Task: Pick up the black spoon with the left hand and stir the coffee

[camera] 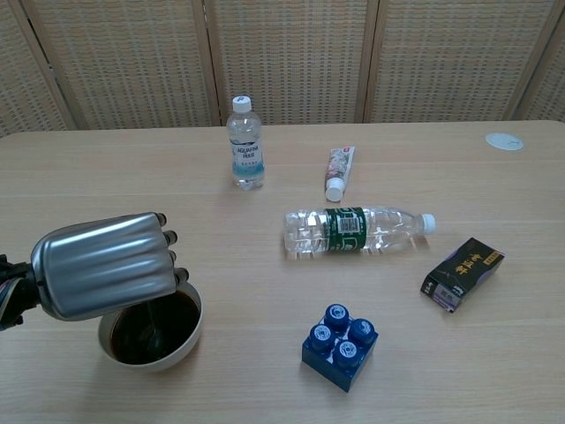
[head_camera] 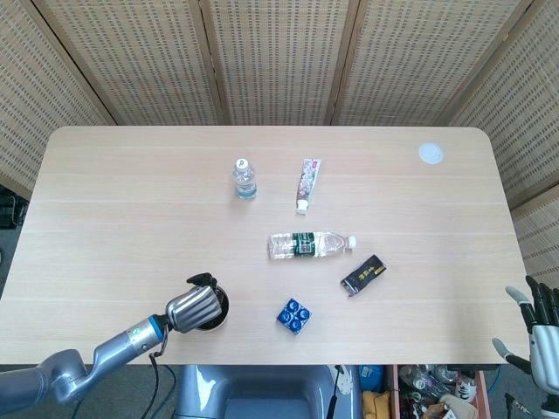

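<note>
My left hand [camera: 101,265] hangs over the coffee bowl [camera: 152,330] at the near left edge, covering most of its mouth. Bare table [head_camera: 122,201] lies left of and behind it. To its right, the blue block [camera: 340,346] stands nearest; beyond that the lying water bottle [camera: 357,230] bars the centre. Black box [camera: 462,273] further right. Upright small bottle [camera: 244,143] and tube [camera: 339,171] sit farther back. My right hand [head_camera: 541,327] is off the table's right edge.

I see my left hand [camera: 104,267] is shiny smooth metal, the table [camera: 265,265] is pale wood, the bottle [camera: 357,230] clear plastic.
</note>
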`<state>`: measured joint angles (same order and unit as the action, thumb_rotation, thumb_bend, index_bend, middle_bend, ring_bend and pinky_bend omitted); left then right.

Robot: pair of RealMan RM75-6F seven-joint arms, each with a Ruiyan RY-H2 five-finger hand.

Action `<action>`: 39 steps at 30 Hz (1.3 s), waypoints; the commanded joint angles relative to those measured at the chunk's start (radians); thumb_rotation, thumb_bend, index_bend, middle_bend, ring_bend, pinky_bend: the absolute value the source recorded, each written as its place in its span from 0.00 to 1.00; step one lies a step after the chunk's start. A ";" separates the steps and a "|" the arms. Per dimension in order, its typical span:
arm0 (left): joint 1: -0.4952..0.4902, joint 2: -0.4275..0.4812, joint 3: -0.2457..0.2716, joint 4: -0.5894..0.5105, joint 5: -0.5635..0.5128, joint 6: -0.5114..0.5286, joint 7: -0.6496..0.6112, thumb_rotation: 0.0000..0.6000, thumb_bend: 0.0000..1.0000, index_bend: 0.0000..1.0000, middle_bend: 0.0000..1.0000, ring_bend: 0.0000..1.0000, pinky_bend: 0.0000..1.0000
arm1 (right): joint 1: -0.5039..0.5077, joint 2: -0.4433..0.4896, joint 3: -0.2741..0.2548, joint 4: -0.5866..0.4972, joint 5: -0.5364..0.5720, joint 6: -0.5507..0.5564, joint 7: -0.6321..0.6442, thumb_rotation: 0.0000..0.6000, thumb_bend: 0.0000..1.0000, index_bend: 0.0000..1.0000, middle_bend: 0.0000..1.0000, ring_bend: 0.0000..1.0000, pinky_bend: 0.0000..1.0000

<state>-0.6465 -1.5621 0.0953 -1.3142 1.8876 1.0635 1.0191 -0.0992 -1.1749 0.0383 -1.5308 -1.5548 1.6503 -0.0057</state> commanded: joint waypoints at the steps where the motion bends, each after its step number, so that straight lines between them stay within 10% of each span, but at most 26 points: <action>1: -0.002 -0.010 -0.009 -0.006 -0.006 -0.010 0.011 1.00 0.39 0.73 0.76 0.63 0.70 | -0.002 0.000 0.000 0.002 0.001 0.002 0.001 1.00 0.20 0.22 0.12 0.00 0.00; 22: -0.032 -0.125 -0.102 0.106 -0.106 -0.084 0.072 1.00 0.39 0.73 0.76 0.63 0.69 | -0.012 0.004 0.000 0.008 0.017 0.002 0.006 1.00 0.20 0.22 0.12 0.00 0.00; 39: 0.007 -0.018 -0.042 0.016 -0.094 -0.034 0.035 1.00 0.39 0.73 0.76 0.63 0.69 | 0.000 0.003 0.002 -0.002 0.007 -0.006 -0.005 1.00 0.20 0.22 0.12 0.00 0.00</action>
<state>-0.6448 -1.5881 0.0453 -1.2867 1.7920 1.0279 1.0553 -0.0991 -1.1717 0.0402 -1.5327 -1.5480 1.6439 -0.0111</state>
